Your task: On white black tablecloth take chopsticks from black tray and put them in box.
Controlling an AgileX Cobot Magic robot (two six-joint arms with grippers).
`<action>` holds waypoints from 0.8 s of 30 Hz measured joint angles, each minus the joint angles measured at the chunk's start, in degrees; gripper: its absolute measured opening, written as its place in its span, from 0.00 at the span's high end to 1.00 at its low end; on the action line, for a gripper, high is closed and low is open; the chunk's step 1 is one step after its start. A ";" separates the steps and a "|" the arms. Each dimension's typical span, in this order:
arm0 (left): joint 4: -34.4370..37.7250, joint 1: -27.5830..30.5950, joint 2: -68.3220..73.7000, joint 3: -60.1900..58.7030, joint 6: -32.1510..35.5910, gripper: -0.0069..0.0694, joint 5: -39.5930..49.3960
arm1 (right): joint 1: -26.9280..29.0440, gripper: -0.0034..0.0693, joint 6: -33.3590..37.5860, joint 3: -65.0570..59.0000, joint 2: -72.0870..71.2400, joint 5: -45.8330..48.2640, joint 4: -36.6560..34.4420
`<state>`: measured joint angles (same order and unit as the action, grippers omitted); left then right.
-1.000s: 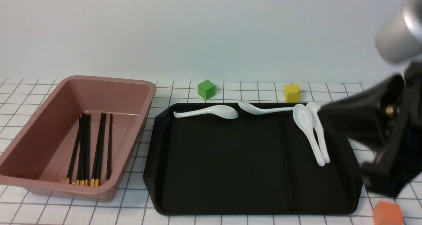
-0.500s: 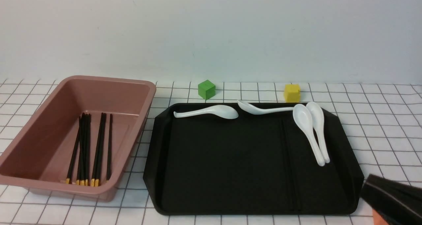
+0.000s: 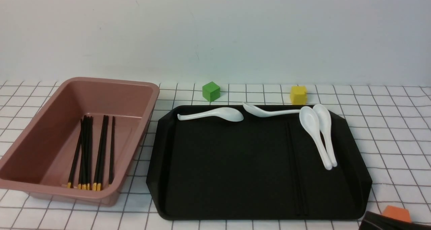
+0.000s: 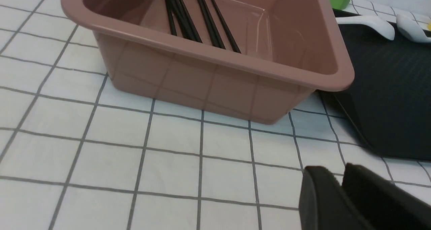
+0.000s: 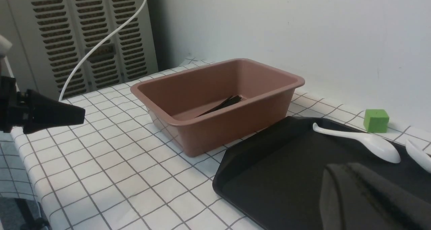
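The dusty-pink box [image 3: 141,85] stands at the left on the tablecloth [image 3: 387,139] and holds several black chopsticks [image 3: 89,152] with gold ends. Two more chopsticks [image 3: 296,169] lie faintly visible on the black tray [image 3: 235,216], right of its middle. My right gripper [image 5: 340,167] hovers in front of the tray's near right corner, shut and empty; only its edge [image 3: 387,224] shows in the front view's lower right corner. My left gripper [image 4: 340,171] is low over the cloth in front of the box [image 4: 215,81], its fingertips slightly apart with nothing between them.
Several white soup spoons [image 3: 215,114] lie along the tray's far edge and right side. A green cube [image 3: 211,91] and a yellow cube [image 3: 298,94] sit behind the tray. An orange cube [image 3: 396,212] sits at the near right, next to my right gripper.
My right arm has pulled back and down from beside the tray's right edge to the near right corner. The orange cube shows again. Chopsticks and spoons have not moved.
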<state>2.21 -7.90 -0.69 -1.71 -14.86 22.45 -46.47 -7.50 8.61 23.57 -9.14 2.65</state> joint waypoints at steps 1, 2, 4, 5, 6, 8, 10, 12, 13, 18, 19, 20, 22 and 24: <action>0.00 0.00 0.00 0.00 0.00 0.76 0.00 | 0.00 0.94 0.43 0.00 -0.26 0.52 -0.05; 0.00 0.00 0.00 0.00 0.00 0.76 0.00 | 0.17 0.95 1.02 0.00 -0.88 1.34 -0.18; 0.00 0.00 0.00 0.00 0.00 0.76 0.00 | 1.35 0.94 2.43 0.00 -2.26 3.57 -0.74; 0.00 0.00 0.00 0.00 0.00 0.76 0.00 | 2.79 0.94 3.23 0.00 -3.20 5.29 -0.98; 0.00 0.00 0.00 0.00 0.00 0.76 0.00 | 3.53 0.94 3.75 0.00 -3.84 6.54 -1.14; 0.00 0.00 0.00 0.00 0.00 0.76 0.00 | 8.92 0.94 5.55 0.00 -6.29 11.84 -1.48; 0.00 0.00 0.00 0.00 0.00 0.76 0.00 | 15.85 0.93 6.48 0.00 -9.38 18.07 -1.56; 0.00 0.00 0.00 0.00 0.00 0.76 0.00 | 21.96 0.93 6.71 0.00 -12.12 24.25 -1.56; 0.00 0.00 0.00 0.00 0.00 0.76 0.00 | 23.30 0.93 6.71 0.00 -12.73 25.45 -1.56; 0.00 0.00 0.00 0.00 0.00 0.76 0.00 | 37.15 0.92 6.89 0.00 -19.38 37.14 -1.70; 0.00 0.00 0.00 0.00 0.00 0.76 0.00 | 38.95 0.92 6.89 0.00 -20.42 38.40 -1.70; 0.00 0.00 0.00 0.00 0.00 0.76 0.00 | 39.56 0.92 6.89 0.00 -20.58 38.78 -1.70; 0.00 0.00 0.00 0.00 0.00 0.76 0.00 | 42.19 0.91 6.89 -0.97 -22.49 38.69 -1.70; 0.00 0.00 0.00 0.00 0.00 0.76 0.00 | 42.75 0.91 6.89 -2.01 -23.16 37.44 -1.70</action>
<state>2.21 -7.90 -0.69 -1.71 -14.86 22.45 -3.72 -0.61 6.60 0.41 28.31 0.94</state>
